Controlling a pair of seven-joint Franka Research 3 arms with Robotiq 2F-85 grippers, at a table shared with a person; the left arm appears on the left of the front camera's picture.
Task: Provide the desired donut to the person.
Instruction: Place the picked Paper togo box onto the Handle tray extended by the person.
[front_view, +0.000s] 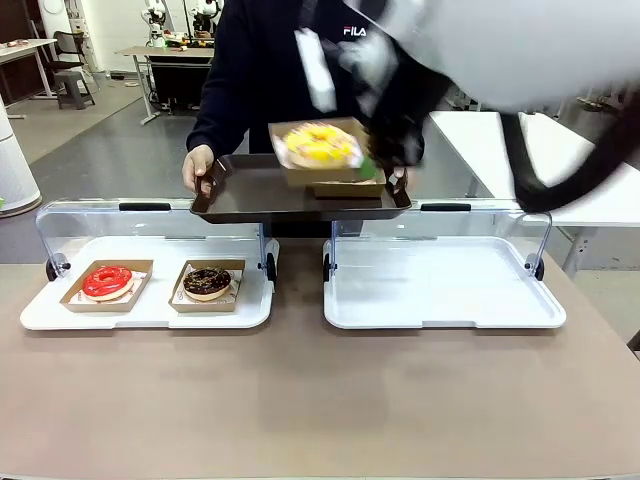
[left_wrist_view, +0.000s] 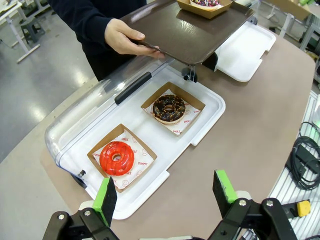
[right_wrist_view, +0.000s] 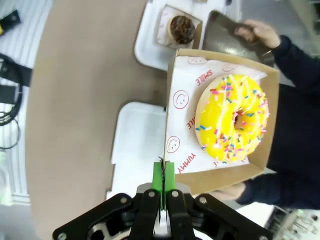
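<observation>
Four donuts counted, yellow sprinkled (front_view: 319, 144), red (front_view: 107, 280), chocolate (front_view: 207, 281), another dark one, four cardboard trays (front_view: 108, 296), two white display trays (front_view: 440, 300), one dark serving tray (front_view: 270, 190) held at 12 o'clock

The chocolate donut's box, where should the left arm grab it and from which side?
Pinch one upright cardboard wall of the chocolate donut's box, fingers coming from above on the open table side. The case's clear lid stands behind, and the donut fills the middle.
</observation>
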